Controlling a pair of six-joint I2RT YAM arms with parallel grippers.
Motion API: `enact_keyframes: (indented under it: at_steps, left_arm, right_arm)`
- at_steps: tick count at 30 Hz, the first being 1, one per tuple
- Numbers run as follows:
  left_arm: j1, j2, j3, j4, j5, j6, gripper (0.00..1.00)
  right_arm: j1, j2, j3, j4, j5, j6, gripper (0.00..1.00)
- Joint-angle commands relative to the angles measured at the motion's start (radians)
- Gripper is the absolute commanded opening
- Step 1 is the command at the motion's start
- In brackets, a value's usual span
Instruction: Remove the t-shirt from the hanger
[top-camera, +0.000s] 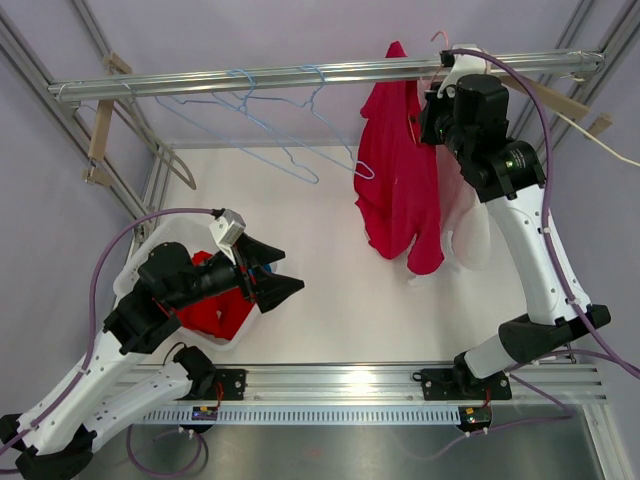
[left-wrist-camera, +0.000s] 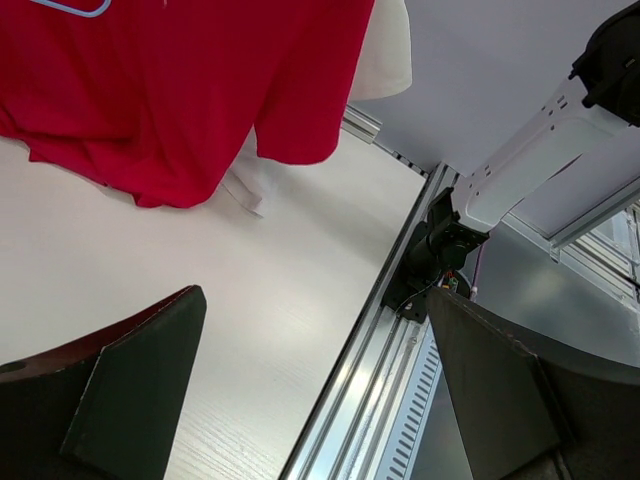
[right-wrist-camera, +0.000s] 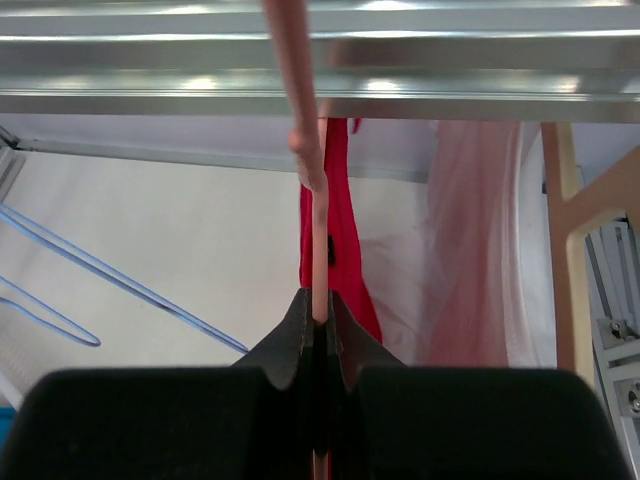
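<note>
The right gripper (right-wrist-camera: 318, 305) is up at the rail (top-camera: 300, 75), its 2 fingers pinched shut on the thin pink neck of the hanger (right-wrist-camera: 312, 180), just below where the hook curls over the bar. The red t-shirt (top-camera: 400, 185) hangs off that hanger, draped long and limp towards the table, with a pale garment (top-camera: 470, 235) just behind it and 2 empty blue hangers (top-camera: 260, 130) along the rail to its left.

High over the table, the left gripper (top-camera: 290, 270) hovers with jaws spread wide and nothing between them, well apart from the shirt, above a heap of red cloth (top-camera: 218, 312).

This fabric looks light and soft, so it will fold and stretch rather than push, and it will likely snag at the shoulders if dragged sideways. The best hold seems to be a bunched pinch at the hem or 1 shoulder seam, pulling down and off 1 hanger arm at a time. The wire hanger is springy and could swing, so the firm clamp at the neck matters.
</note>
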Motion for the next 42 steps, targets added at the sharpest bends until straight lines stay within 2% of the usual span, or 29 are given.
enact_keyframes:
  at_steps: [1, 6, 11, 14, 18, 20, 24, 25, 29, 34, 42]
  left_arm:
    - [0.006, 0.007, 0.000, 0.042, 0.035, 0.009, 0.99]
    - [0.006, 0.022, 0.001, 0.048, 0.053, -0.008, 0.99]
    - [0.006, 0.048, -0.003, 0.116, 0.133, -0.084, 0.99]
    - [0.000, 0.071, 0.012, 0.145, 0.141, -0.127, 0.99]
    - [-0.092, 0.126, 0.054, 0.143, 0.103, -0.126, 0.99]
    - [-0.158, 0.155, 0.078, 0.142, 0.020, -0.118, 0.99]
    - [-0.472, 0.270, 0.148, 0.137, -0.268, -0.052, 0.99]
    - [-0.511, 0.325, 0.164, 0.139, -0.355, -0.040, 0.99]
    - [-0.655, 0.452, 0.248, 0.151, -0.548, -0.023, 0.99]
    - [-0.769, 0.605, 0.388, 0.176, -0.726, 0.061, 0.99]
    - [-0.815, 0.839, 0.546, 0.223, -0.784, 0.107, 0.99]
  right_arm:
    - [0.008, -0.056, -0.013, 0.120, 0.068, -0.025, 0.00]
    - [0.029, -0.177, -0.258, 0.198, 0.078, 0.046, 0.00]
    - [0.078, -0.350, -0.542, 0.298, 0.120, 0.156, 0.00]
    - [0.120, -0.438, -0.648, 0.332, 0.141, 0.213, 0.00]
    - [0.166, -0.507, -0.699, 0.333, 0.175, 0.241, 0.00]
    - [0.187, -0.534, -0.716, 0.333, 0.186, 0.256, 0.00]
    - [0.229, -0.567, -0.740, 0.341, 0.212, 0.279, 0.00]
    - [0.244, -0.579, -0.733, 0.329, 0.241, 0.288, 0.00]
    - [0.270, -0.626, -0.677, 0.294, 0.270, 0.307, 0.00]
    - [0.276, -0.720, -0.619, 0.240, 0.238, 0.328, 0.00]
    - [0.276, -0.837, -0.622, 0.203, 0.094, 0.409, 0.00]
